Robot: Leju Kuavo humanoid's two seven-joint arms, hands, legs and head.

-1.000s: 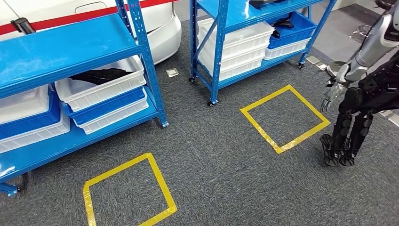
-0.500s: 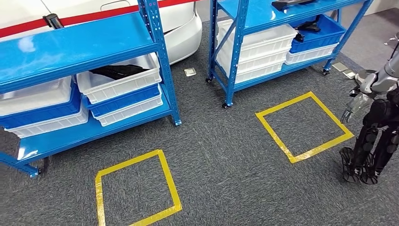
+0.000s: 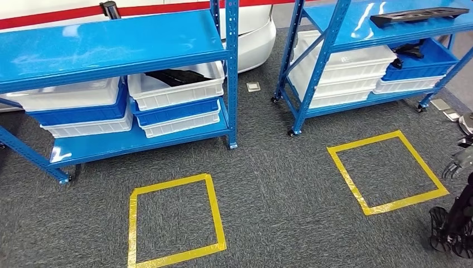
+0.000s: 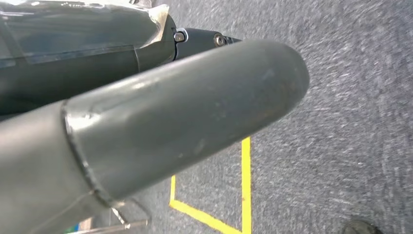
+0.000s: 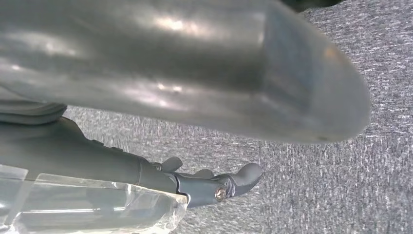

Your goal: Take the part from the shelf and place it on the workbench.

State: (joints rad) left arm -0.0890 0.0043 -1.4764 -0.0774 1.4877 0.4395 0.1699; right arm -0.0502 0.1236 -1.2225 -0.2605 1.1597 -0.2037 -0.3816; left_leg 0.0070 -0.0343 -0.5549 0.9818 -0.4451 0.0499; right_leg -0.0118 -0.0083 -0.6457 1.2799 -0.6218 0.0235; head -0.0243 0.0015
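**Part on the shelf, both hands hanging over the carpet**

A long black part (image 3: 419,16) lies flat on the top deck of the right blue shelf (image 3: 334,42). A second dark part (image 3: 178,76) rests in a white bin (image 3: 177,89) on the left blue shelf (image 3: 111,44), above stacked blue and white bins. Two yellow tape squares (image 3: 174,226) mark the grey carpet (image 3: 268,184) in front of the shelves (one before each).

The left hand (image 4: 160,122) hangs above the carpet near a yellow tape line; whether its fingers are spread or closed I cannot tell. The right hand (image 5: 195,97) also hangs over carpet, its fingers (image 5: 238,178) loosely extended, holding nothing.
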